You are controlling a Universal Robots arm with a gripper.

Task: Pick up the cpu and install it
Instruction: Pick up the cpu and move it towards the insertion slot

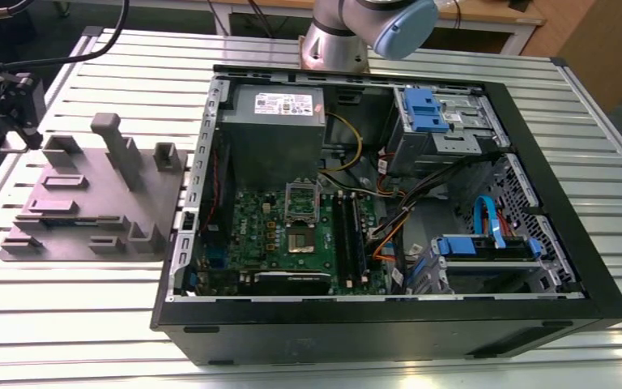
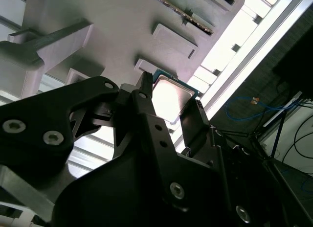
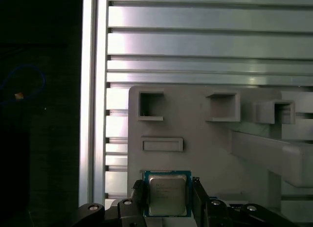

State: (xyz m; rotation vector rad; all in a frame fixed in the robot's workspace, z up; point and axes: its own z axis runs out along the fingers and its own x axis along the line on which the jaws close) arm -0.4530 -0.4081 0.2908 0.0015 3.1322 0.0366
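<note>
The cpu point(image 3: 167, 192), a small square chip with a silvery top and green rim, sits between my two black fingertips in both wrist views, and my gripper point(image 3: 167, 201) is shut on its opposite edges. In the second wrist view the cpu point(image 2: 171, 97) hangs just over the grey fixture plate point(image 2: 112, 21), with my gripper point(image 2: 168, 103) around it. My gripper point(image 1: 16, 134) is at the exterior view's far left, above the fixture plate's point(image 1: 95, 203) far left corner. The motherboard point(image 1: 289, 235) lies inside the open computer case point(image 1: 398, 328), and its socket point(image 1: 302, 239) is uncovered with the frame raised.
The fixture plate carries raised blocks and posts point(image 1: 117, 150). A grey power supply box point(image 1: 273, 121), blue drive brackets point(image 1: 424, 109) and loose cables point(image 1: 419, 203) crowd the case. The slatted metal table point(image 1: 74, 324) ends close to the gripper's side.
</note>
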